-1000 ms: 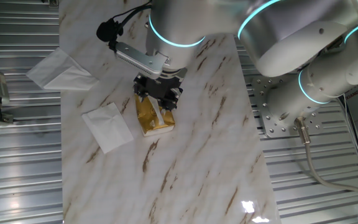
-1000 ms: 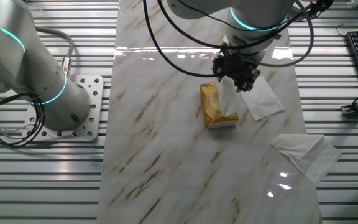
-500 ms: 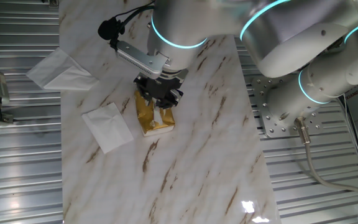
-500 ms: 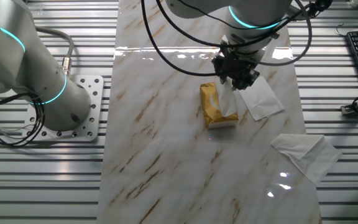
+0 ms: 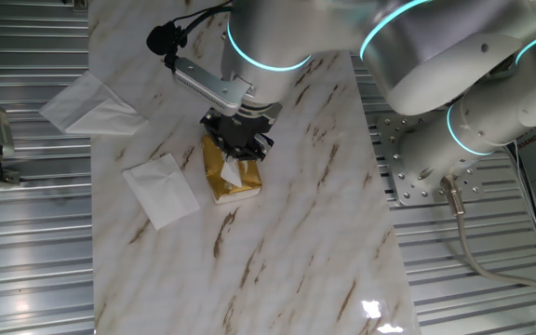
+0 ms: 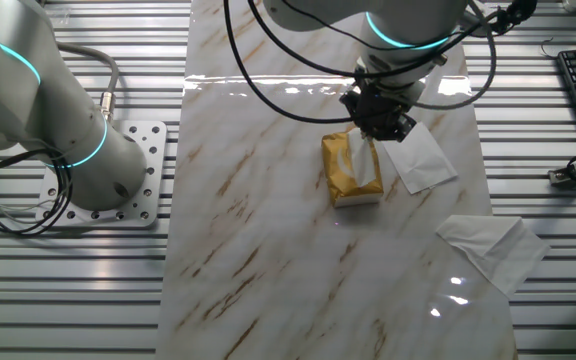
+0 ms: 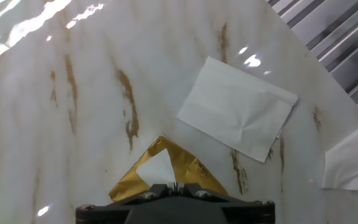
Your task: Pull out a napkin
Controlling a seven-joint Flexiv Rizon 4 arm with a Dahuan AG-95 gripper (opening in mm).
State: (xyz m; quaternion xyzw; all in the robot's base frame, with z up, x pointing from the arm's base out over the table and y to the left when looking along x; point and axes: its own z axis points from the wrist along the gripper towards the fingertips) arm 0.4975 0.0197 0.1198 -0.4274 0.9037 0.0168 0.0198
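Note:
The golden-yellow packet (image 5: 220, 174) lies on the marble table (image 5: 277, 233), under the hand. My gripper (image 5: 238, 147) is right above it and shut on the napkin (image 5: 234, 173), a thin white sheet that rises out of the packet's slot. In the other fixed view the napkin (image 6: 367, 166) stands up from the packet (image 6: 343, 177) into the gripper (image 6: 378, 128). In the hand view the packet (image 7: 194, 170) peaks up toward the closed gripper (image 7: 174, 185), and the white napkin (image 7: 154, 169) shows in its opening.
A flat square white napkin (image 5: 160, 189) lies beside the packet; it also shows in the hand view (image 7: 238, 109). A big white napkin with a pointed corner (image 5: 87, 104) lies at the table's edge. Ribbed metal flooring surrounds the table. A second arm's base (image 6: 98, 160) stands beside it.
The gripper has closed on the napkin, and has not risen. The loose napkins have not moved.

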